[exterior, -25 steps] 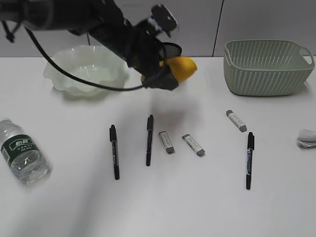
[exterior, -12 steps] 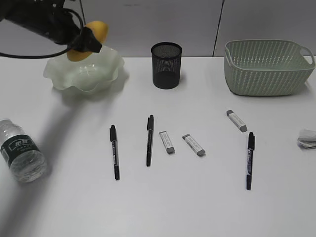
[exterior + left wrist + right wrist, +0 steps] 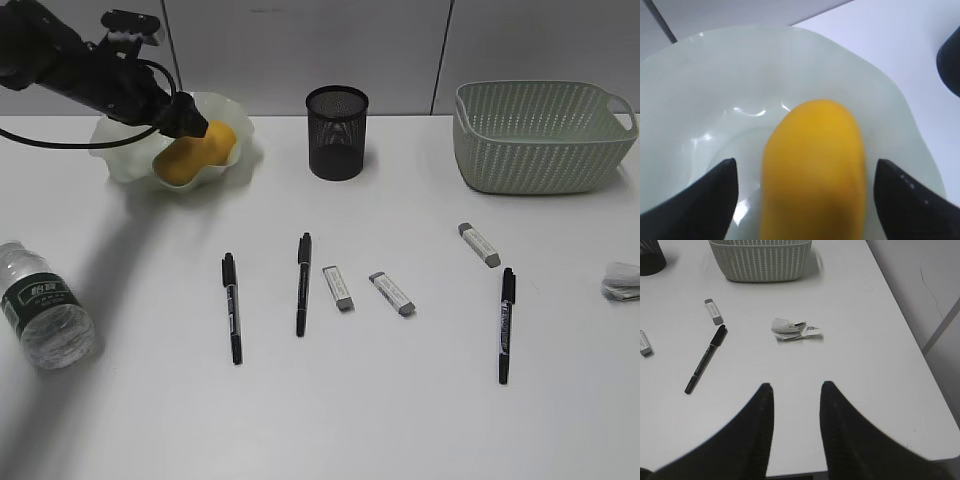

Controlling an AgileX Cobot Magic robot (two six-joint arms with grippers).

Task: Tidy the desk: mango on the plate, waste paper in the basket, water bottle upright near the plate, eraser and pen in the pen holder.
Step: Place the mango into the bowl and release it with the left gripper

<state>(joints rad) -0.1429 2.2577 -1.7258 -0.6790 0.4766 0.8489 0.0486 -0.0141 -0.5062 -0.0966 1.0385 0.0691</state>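
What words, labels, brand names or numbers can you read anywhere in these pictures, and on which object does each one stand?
Nothing here can be quoted with confidence.
water bottle: white print on the dark green label, too small and blurred to read.
Right-hand pen: pale markings along the barrel, too small to read.
waste paper: a printed scrap with dark marks, illegible.
erasers: no readable text.

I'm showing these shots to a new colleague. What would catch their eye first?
The bright yellow mango lying in the wavy pale green plate at the back left, with the left gripper over it, jaws spread wide either side. Next, the pens and erasers strewn across the middle of the white desk, and the water bottle on its side at the left edge.
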